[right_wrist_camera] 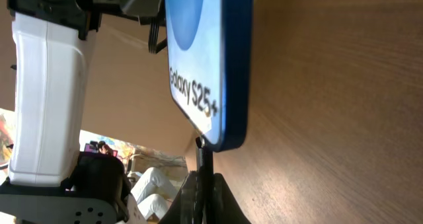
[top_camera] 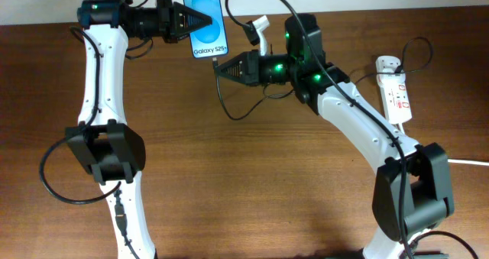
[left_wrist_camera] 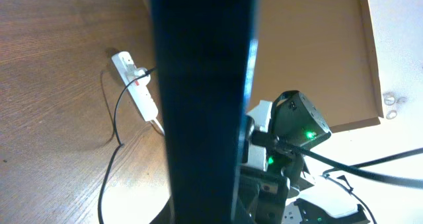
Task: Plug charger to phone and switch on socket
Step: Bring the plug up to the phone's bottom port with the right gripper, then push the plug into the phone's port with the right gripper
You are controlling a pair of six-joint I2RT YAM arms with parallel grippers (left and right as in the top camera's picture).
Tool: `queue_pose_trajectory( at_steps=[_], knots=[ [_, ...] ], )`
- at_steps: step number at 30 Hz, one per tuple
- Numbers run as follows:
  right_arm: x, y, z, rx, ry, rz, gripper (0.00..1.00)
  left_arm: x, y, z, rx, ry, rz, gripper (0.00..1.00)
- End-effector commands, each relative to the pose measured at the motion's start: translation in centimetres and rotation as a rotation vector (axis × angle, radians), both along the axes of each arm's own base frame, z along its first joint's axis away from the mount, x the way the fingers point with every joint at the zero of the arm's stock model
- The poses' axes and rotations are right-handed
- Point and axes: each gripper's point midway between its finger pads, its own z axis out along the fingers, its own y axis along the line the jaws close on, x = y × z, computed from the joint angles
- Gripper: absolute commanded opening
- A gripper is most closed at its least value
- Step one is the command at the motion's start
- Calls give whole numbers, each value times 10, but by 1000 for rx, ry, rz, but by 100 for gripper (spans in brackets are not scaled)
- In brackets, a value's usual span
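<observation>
My left gripper (top_camera: 200,21) is shut on the phone (top_camera: 205,18), which it holds above the far edge of the table, blue screen up. In the left wrist view the phone (left_wrist_camera: 201,98) is a dark slab filling the middle. My right gripper (top_camera: 218,66) is shut on the charger's plug tip (right_wrist_camera: 201,159), which sits right at the phone's bottom edge (right_wrist_camera: 221,138). The black charger cable (top_camera: 229,106) loops over the table. The white socket (top_camera: 394,97) lies at the far right, with the white adapter (top_camera: 388,63) plugged into its far end.
A thick white cord (top_camera: 466,162) leaves the socket toward the right edge. A white object (top_camera: 258,27) stands behind the right gripper. Brown wooden table (top_camera: 252,182) spreads in front of both arms. A cardboard wall (left_wrist_camera: 310,45) shows behind.
</observation>
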Motion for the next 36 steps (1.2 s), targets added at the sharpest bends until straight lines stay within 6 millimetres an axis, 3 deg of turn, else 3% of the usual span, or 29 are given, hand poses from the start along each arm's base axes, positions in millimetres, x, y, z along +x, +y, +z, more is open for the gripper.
queue_pose_trajectory(
  at_steps=[1, 36],
  knots=[
    [-7, 3, 20, 23, -47, 28, 4, -13, 2, 35, -43, -80, -23, 0],
    [-11, 9, 28, 51, -38, 46, 4, -17, 1, 41, -77, -88, -45, 0]
  ],
)
